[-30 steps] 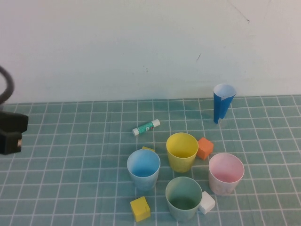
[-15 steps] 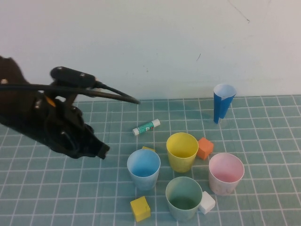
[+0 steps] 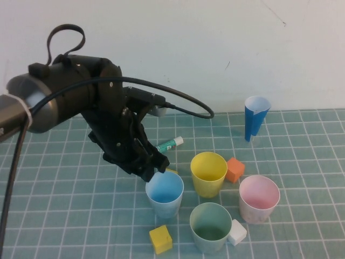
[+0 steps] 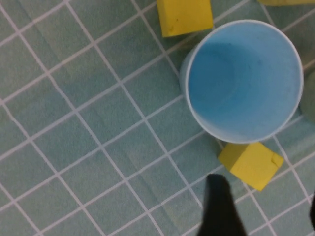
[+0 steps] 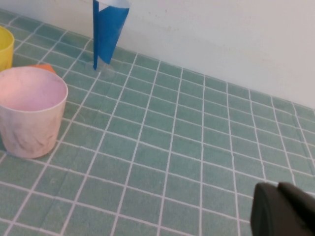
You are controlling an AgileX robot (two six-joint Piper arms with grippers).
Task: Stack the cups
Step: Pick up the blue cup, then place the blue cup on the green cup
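Four cups stand upright and apart on the green grid mat: light blue cup, yellow cup, pink cup and green cup. My left gripper hangs just above the far left rim of the light blue cup. In the left wrist view the gripper is open and empty, with the light blue cup seen from above. My right gripper is shut and empty, high over the mat to the right of the pink cup. It is out of the high view.
A dark blue paper cone stands at the back right. A glue stick lies behind the cups. An orange cube, a white cube and two yellow cubes sit among the cups. A white wall rises behind.
My left arm has swung in from the left edge to the light blue cup. The cups and cubes have not moved.
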